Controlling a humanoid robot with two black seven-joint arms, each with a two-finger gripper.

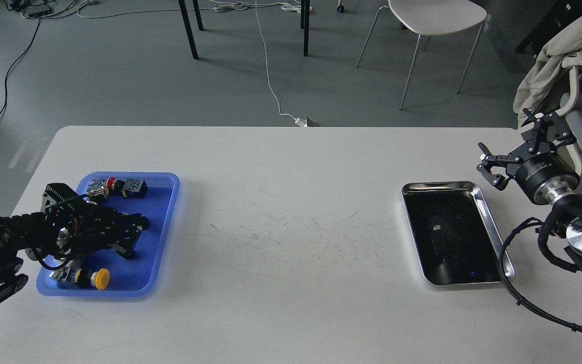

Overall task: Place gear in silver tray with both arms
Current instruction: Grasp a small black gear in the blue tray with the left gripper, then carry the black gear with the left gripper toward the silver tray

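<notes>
The gear (143, 221) is a small black part in the blue tray (168, 212) at the table's left. My left gripper (138, 225) reaches into that tray from the left, and its dark fingers are closed together around the gear, hiding most of it. The silver tray (442, 186) lies at the right with a dark, shiny, empty bottom. My right gripper (504, 130) hovers open just beyond the silver tray's far right corner, holding nothing.
The blue tray also holds a red-capped part (111, 183), a small dark block (135, 187) and a yellow button (101, 278). Chairs (435, 20) and cables stand on the floor beyond the table's far edge. A cable (533, 308) trails by the silver tray's right side.
</notes>
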